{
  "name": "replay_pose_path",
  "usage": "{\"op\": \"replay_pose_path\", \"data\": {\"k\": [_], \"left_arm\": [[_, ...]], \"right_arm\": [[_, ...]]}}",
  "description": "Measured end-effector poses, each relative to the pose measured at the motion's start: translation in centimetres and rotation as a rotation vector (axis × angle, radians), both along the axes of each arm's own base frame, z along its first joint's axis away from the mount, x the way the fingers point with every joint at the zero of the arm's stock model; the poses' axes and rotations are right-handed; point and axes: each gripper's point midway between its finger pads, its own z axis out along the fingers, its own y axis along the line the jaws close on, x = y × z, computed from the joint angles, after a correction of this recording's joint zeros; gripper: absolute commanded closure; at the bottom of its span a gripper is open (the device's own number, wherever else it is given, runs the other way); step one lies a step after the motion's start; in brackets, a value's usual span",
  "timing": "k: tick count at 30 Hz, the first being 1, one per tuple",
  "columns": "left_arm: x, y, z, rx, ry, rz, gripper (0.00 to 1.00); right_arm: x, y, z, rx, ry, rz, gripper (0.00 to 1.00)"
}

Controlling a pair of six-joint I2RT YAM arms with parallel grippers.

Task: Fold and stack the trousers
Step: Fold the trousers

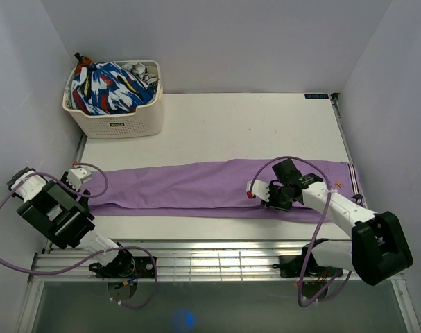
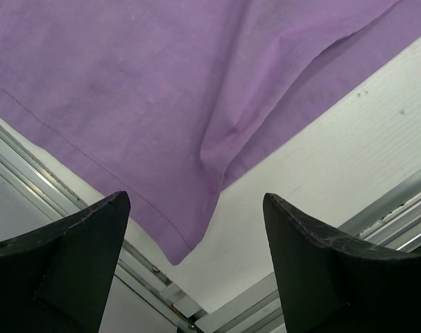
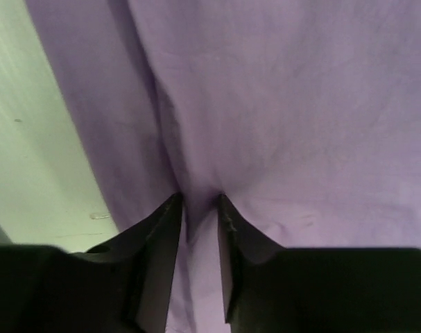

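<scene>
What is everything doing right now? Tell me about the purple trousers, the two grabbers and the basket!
trousers: stretched out long and flat, not yet folded short.
left gripper: open, over the hem corner, holding nothing.
right gripper: closing on a ridge of the trousers.
basket: upright, full.
patterned garment: bundled up inside the basket.

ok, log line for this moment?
trousers: laid lengthwise on table | left gripper: open, above leg end | right gripper: closing on a fabric fold
</scene>
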Motion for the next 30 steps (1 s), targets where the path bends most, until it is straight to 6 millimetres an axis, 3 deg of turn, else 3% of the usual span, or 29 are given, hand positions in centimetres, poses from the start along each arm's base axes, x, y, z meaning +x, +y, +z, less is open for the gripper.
{"op": "replay_pose_path", "data": {"k": [5, 9, 20, 21, 22, 25, 30], "left_arm": [[-0.2, 1.1, -0.4, 0.063, 0.012, -0.028, 0.17], [-0.5, 1.6, -1.0, 0.097, 0.026, -0.043, 0.23], [-0.3, 2.2, -2.7, 0.133, 0.045, -0.072, 0.76], [-0.1, 2.2, -2.6, 0.134, 0.042, -0.075, 0.79], [0.2, 2.2, -2.5, 0.136, 0.041, -0.078, 0.89], [1.7, 2.4, -2.0, 0.141, 0.031, -0.085, 1.0], [5.3, 3.2, 0.2, 0.154, -0.031, -0.068, 1.0]], "right_arm": [[1.0, -0.1, 0.2, -0.005, -0.038, -0.029, 0.92], [1.1, -0.2, 0.2, -0.01, -0.042, -0.039, 0.92], [2.4, 0.1, 1.7, -0.005, -0.079, -0.057, 0.92], [2.7, 0.2, 2.0, -0.001, -0.087, -0.061, 0.92], [2.9, 0.3, 2.4, 0.004, -0.095, -0.065, 0.92], [3.9, 0.7, 3.4, 0.013, -0.121, -0.071, 0.92], [5.2, 0.7, 4.7, 0.029, -0.148, -0.093, 0.92]]}}
